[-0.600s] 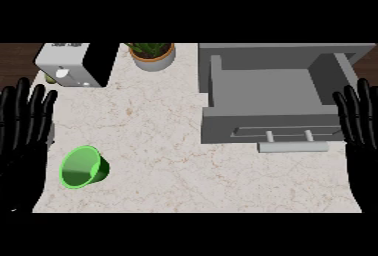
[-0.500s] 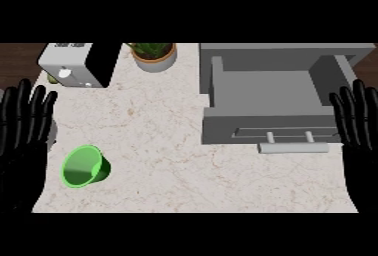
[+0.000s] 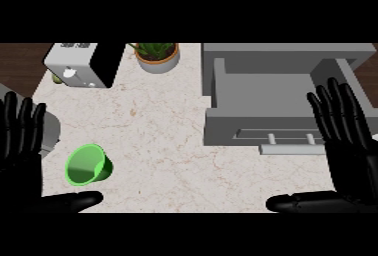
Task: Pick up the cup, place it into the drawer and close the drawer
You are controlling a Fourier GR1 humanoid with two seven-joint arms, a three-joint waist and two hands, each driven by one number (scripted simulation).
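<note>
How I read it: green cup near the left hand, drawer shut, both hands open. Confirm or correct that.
The drawer is not shut: the head view shows it pulled open. The rest stands: the green cup sits near the left hand, and that hand and the right hand are both open.

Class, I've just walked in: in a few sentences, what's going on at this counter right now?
Nothing is being held yet. The green cup sits on the counter towards its front left. The left robot hand rests open at the view's left edge, near the cup. The right robot hand rests open at the right edge, beside the drawer, which is open and has nothing in it. A toaster and a potted plant stand at the back.
</note>
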